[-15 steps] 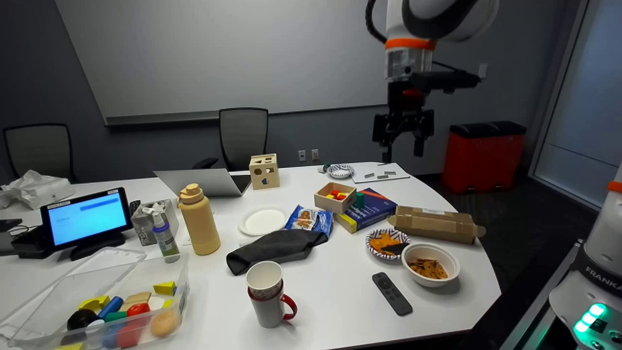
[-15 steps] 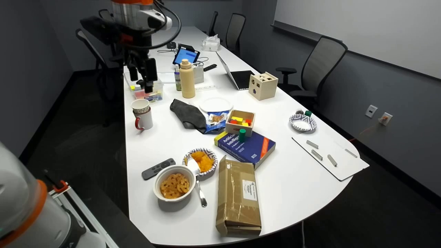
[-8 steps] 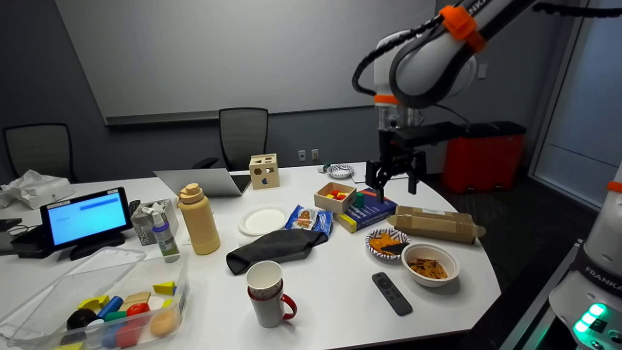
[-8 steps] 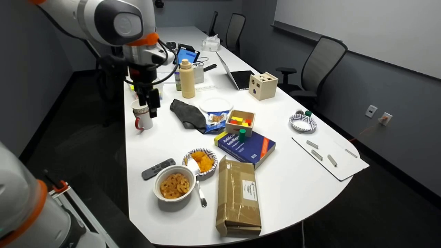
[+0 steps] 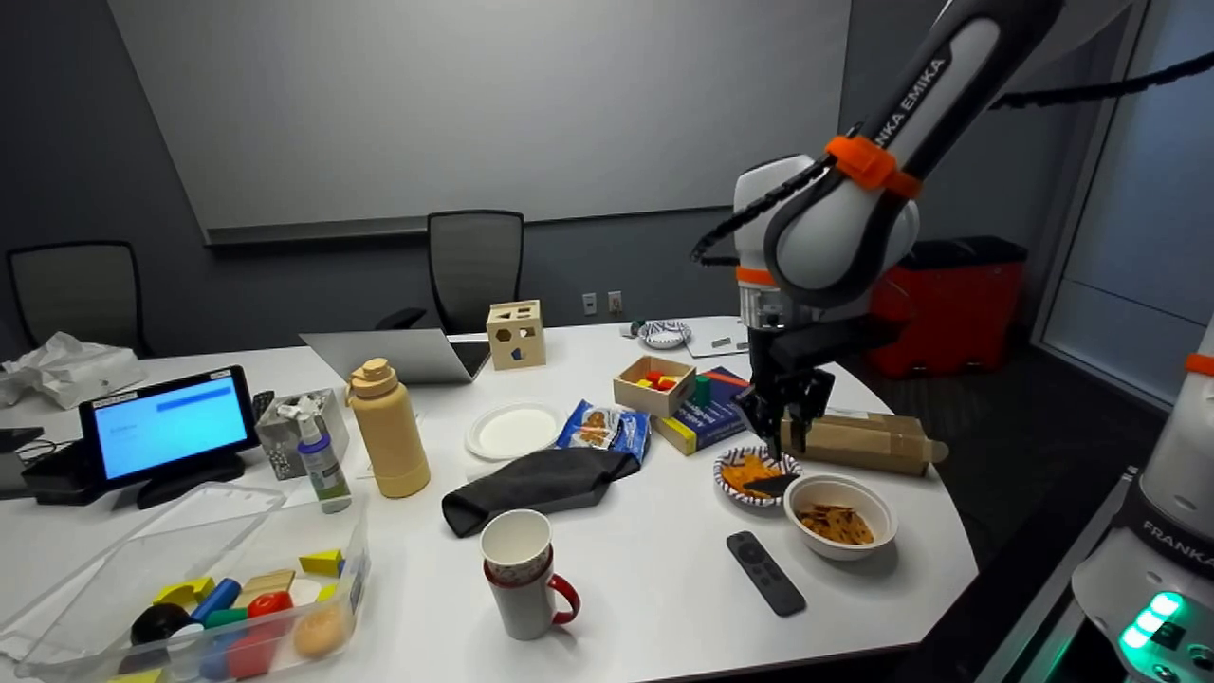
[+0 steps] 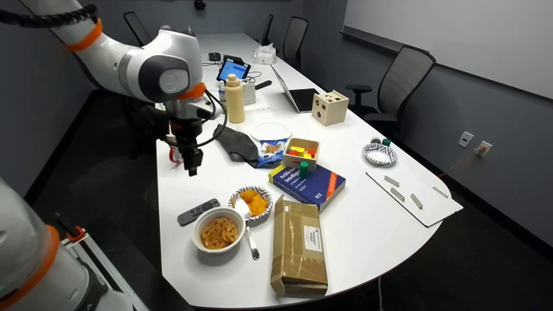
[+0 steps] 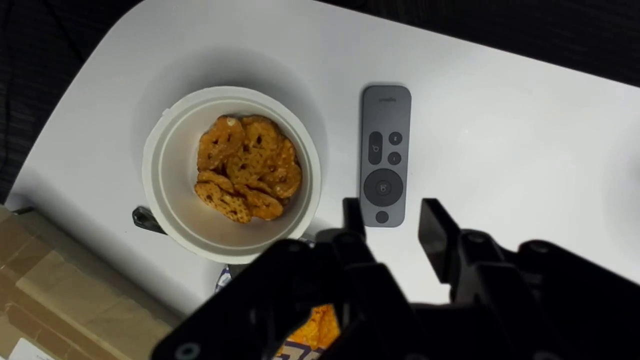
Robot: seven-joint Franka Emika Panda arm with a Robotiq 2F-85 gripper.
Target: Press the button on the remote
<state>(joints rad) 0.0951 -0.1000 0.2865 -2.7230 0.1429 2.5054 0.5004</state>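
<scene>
Wrist view and both exterior views take in a white table (image 7: pixel 525 150) with a rounded end. Over it reaches the orange-banded white robot arm (image 6: pixel 164 69). Near the rounded end lies a long brown cardboard box (image 6: pixel 293 250). The gripper (image 7: pixel 392 220) hangs above the table, its two fingers (image 7: pixel 433 235) parted; in the wrist view the gap between their tips lines up with one end of the remote (image 7: pixel 385 156). Next in size comes a white bowl (image 7: pixel 177 160) of brown snack crisps (image 7: pixel 245 165). Just beside it, a strip of tabletop between them, the remote lies flat, face up: a slim dark grey bar with rounded corners. Its largest control is a nearly black round pad (image 7: pixel 370 189) with a centre button (image 7: pixel 383 188) set inside. Then come a pill-shaped button (image 7: pixel 375 148) bearing a pale mark, two small round buttons (image 7: pixel 394 158) alongside it, and a single dark round button (image 7: pixel 382 217) at the end by the fingertips. Across the opposite end runs lettering (image 7: pixel 387 100) too small to read.
</scene>
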